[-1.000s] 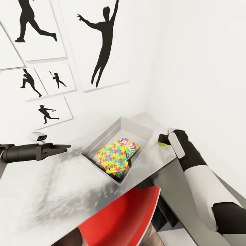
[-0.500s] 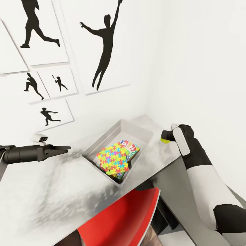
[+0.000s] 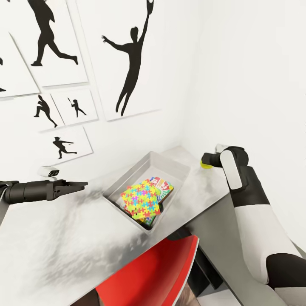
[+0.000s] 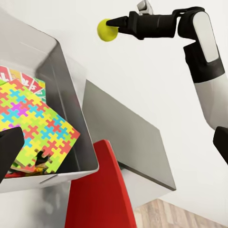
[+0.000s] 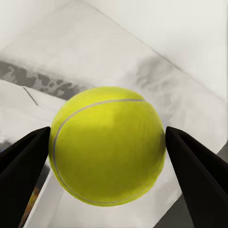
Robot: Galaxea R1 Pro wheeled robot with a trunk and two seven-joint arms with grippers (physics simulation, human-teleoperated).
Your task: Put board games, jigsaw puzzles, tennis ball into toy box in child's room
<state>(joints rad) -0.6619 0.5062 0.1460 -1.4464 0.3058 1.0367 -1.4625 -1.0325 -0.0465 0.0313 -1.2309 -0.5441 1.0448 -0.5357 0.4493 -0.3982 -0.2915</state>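
The right gripper (image 5: 108,142) had its jaws closed onto the tennis ball (image 5: 107,145), a fuzzy yellow-green sphere with a pale seam, held clear above the desk (image 3: 63,229) near the room's corner; the left gripper (image 3: 78,185) hovered over the desk beside the toy box (image 3: 127,178), its jaws spread wide open on nothing; the shallow grey box held a knobbly multicoloured jigsaw puzzle (image 3: 140,199) lying over printed board games (image 3: 163,186); the desk top was pale, mottled grey; a red chair (image 3: 148,276) stood beneath; silhouette posters (image 3: 127,59) hung on the white wall.

Tennis ball (image 5: 107,145): yellow-green, pinched between right gripper (image 3: 207,160) jaws, above table (image 3: 63,238). Toy box (image 3: 127,178): grey, holds jigsaw puzzles (image 3: 140,199) atop board games (image 3: 163,186).
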